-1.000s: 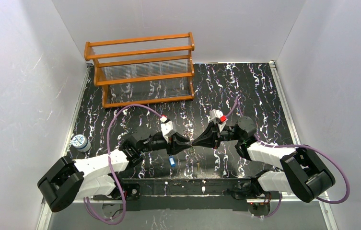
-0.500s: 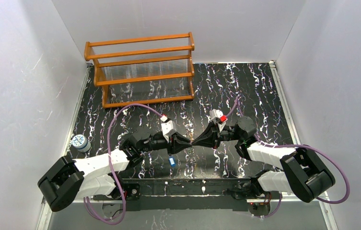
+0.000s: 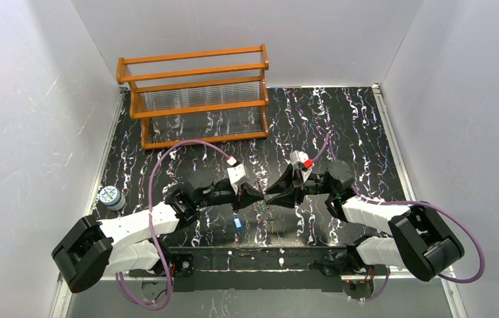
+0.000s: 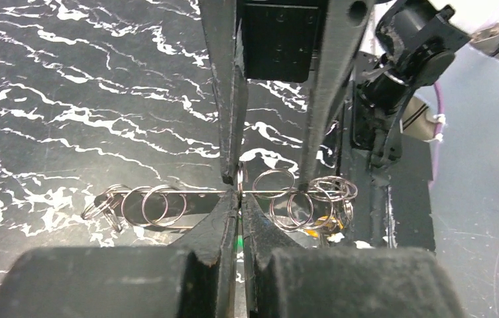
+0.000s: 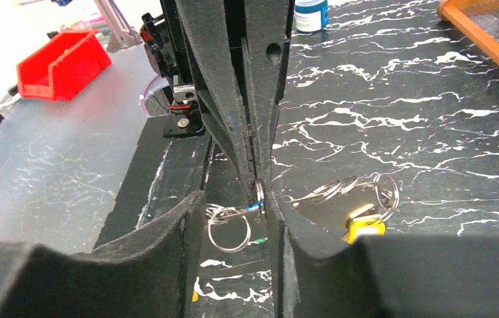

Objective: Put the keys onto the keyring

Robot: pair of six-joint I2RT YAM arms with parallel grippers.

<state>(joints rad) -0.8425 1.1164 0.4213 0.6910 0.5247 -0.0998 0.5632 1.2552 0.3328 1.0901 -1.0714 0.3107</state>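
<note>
Since a second ago the two have swapped roles: the left gripper has pinched shut and the right gripper has let its jaws part, where before their tips met point to point over the middle of the bench.

From the left wrist, the left gripper has its tips pressed together on the keyring. The keyring is a thin wire running straight across, left to right, and the tips grip it at a small split ring standing upright on it. Loose silver rings are strung on the wire to either side.

The right gripper comes in from the far side, its jaws at a moderate gap and astride that pinch point. Whether either finger touches the wire I cannot tell.

The right wrist view agrees. The right gripper is open, and the closed left gripper reaches down between its fingers, close against the right-hand one.

Of the keys, a yellow key hangs among the rings to the right of the grip. A blue key shows just near-side of the left gripper in the overhead view.

At the far left stands a wooden rack. A small jar sits at the left edge of the bench.
</note>
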